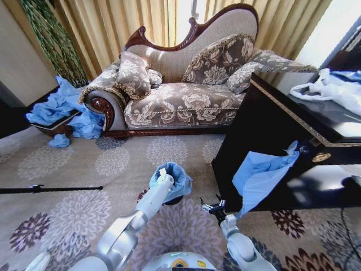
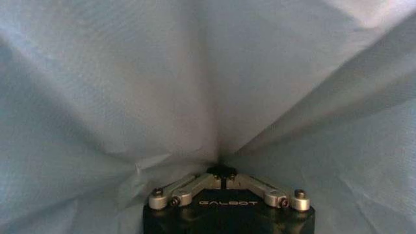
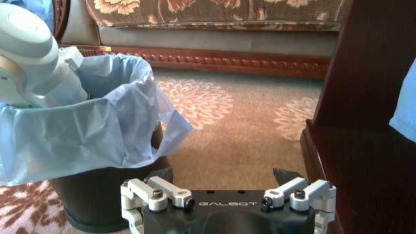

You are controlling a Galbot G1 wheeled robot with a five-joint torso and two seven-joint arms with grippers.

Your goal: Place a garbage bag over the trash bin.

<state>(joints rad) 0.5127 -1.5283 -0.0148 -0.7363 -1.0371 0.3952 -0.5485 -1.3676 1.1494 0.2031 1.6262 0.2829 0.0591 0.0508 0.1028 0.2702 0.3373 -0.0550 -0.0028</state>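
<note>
**Left gripper deep in the lined bin**

Left gripper (image 2: 223,171) is down inside the garbage bag (image 1: 174,179), its fingers closed together with the blue film bunched at their tips, apparently pressing the liner towards the bottom of the trash bin (image 3: 97,197). The bag already lines that bin: its mouth is folded outward over the round rim and hangs as a loose skirt down the black wall, though it sits unevenly, so the seating looks nearly done rather than finished. Nothing but the arm and the plastic can be seen inside the bin.

The right gripper (image 3: 223,176) waits just beside the bin, low over the carpet, with its fingers spread wide and holding nothing (probably kept clear so the left arm can work). Beside it stands a dark cabinet (image 1: 282,135) with another blue bag (image 1: 256,178) hanging down its front.
</note>
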